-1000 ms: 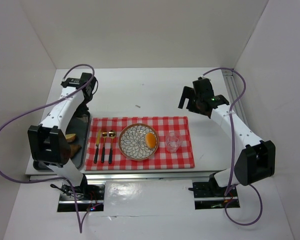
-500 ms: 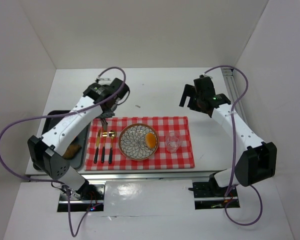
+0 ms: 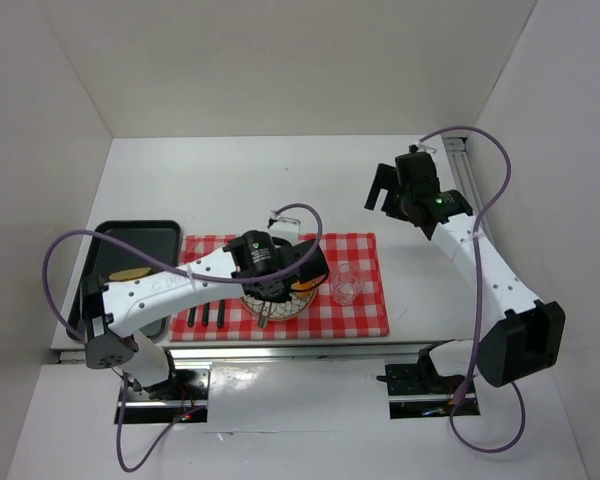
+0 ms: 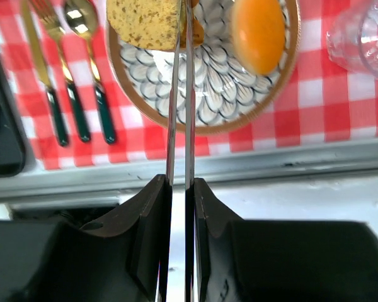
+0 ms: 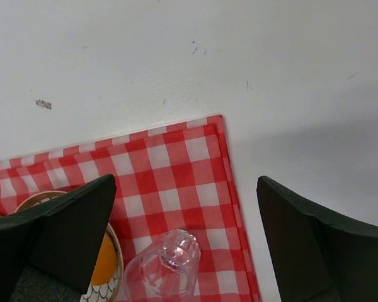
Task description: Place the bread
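Observation:
My left gripper (image 4: 179,189) is shut on thin metal tongs (image 4: 179,113). The tong tips pinch a seeded bread slice (image 4: 145,24) over the left half of the patterned plate (image 4: 208,107). An orange round food (image 4: 258,34) lies on the plate's right half. In the top view the left gripper (image 3: 270,285) hangs over the plate and hides most of it. My right gripper (image 5: 184,189) is open and empty, high above the cloth's far right corner; it also shows in the top view (image 3: 392,195).
A red checked cloth (image 3: 360,315) carries the plate, a clear glass (image 3: 346,283) to its right, and a knife (image 4: 41,75), fork and spoon to its left. A black tray (image 3: 130,240) at the left holds another bread piece (image 3: 130,272).
My left arm has swung from the black tray rightward across the cutlery to above the plate, carrying the tongs and bread. The right arm has shifted only slightly.

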`<state>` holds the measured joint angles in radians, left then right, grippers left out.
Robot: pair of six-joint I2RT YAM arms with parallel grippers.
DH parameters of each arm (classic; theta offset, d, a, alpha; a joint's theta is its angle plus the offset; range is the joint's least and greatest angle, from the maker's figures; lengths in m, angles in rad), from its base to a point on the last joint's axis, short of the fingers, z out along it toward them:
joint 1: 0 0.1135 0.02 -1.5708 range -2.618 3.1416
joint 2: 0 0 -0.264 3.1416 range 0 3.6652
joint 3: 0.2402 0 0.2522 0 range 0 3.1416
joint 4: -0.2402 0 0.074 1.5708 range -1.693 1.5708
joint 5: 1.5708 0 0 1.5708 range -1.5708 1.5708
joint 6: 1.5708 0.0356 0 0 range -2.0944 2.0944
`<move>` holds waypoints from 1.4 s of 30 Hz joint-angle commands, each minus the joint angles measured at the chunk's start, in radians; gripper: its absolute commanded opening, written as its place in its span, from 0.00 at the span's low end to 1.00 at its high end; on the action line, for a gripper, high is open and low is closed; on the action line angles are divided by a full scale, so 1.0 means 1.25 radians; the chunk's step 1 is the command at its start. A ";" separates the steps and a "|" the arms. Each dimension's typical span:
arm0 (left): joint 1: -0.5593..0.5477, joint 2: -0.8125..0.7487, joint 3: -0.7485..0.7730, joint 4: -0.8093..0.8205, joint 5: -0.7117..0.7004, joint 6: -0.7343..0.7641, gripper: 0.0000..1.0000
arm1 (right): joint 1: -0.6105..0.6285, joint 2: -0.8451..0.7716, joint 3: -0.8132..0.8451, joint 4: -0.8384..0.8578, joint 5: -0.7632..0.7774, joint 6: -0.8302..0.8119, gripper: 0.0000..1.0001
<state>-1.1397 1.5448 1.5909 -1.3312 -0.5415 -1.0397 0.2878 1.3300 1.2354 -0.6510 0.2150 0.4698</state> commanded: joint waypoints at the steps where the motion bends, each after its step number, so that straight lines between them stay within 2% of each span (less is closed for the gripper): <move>1: -0.028 0.037 -0.010 -0.027 0.016 -0.128 0.00 | -0.004 -0.066 -0.005 -0.006 0.024 -0.010 1.00; 7: -0.064 0.077 -0.025 -0.027 0.004 -0.215 0.00 | -0.004 -0.053 0.002 -0.015 0.032 -0.017 1.00; 10: -0.064 0.107 0.007 -0.027 -0.013 -0.204 0.01 | -0.004 -0.053 0.002 -0.015 0.032 -0.017 1.00; 11: -0.064 0.116 0.019 -0.027 -0.013 -0.194 0.12 | -0.004 -0.053 0.002 -0.007 0.032 -0.017 1.00; 13: -0.064 0.124 0.028 -0.027 -0.013 -0.178 0.21 | -0.004 -0.053 0.002 -0.007 0.024 -0.017 1.00; 14: -0.064 0.124 0.035 -0.027 -0.013 -0.171 0.33 | -0.004 -0.053 0.002 -0.007 0.024 -0.017 1.00; 16: -0.064 0.113 0.035 -0.027 -0.021 -0.164 0.34 | -0.004 -0.053 0.002 -0.007 0.024 -0.017 1.00; 17: -0.064 0.113 0.035 -0.027 -0.021 -0.163 0.43 | -0.004 -0.053 0.002 -0.007 0.024 -0.017 1.00; 21: -0.064 0.098 0.053 -0.027 -0.014 -0.145 0.44 | -0.004 -0.045 -0.005 0.000 0.024 -0.017 1.00; 22: -0.064 0.087 0.061 -0.027 -0.013 -0.137 0.55 | -0.004 -0.045 -0.005 0.009 0.024 -0.017 1.00; 23: -0.064 0.087 0.068 -0.027 -0.013 -0.136 0.61 | -0.004 -0.038 -0.005 0.009 0.024 -0.017 1.00; 34: -0.057 0.049 0.118 -0.027 -0.005 -0.111 0.56 | -0.004 -0.023 0.002 0.016 0.008 -0.010 1.00; 39: 0.082 -0.007 0.118 -0.013 -0.005 -0.026 0.55 | -0.004 -0.023 0.002 0.016 0.008 -0.010 1.00; 40: 0.150 -0.017 0.118 0.003 -0.005 0.002 0.55 | -0.004 -0.023 0.002 0.024 0.008 -0.010 1.00; 42: 0.230 -0.042 0.087 0.101 0.036 0.111 0.55 | -0.004 -0.023 0.002 0.024 0.008 -0.010 1.00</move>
<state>-0.9714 1.5608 1.7031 -1.2984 -0.5114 -1.0691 0.2878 1.3041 1.2297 -0.6460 0.2237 0.4553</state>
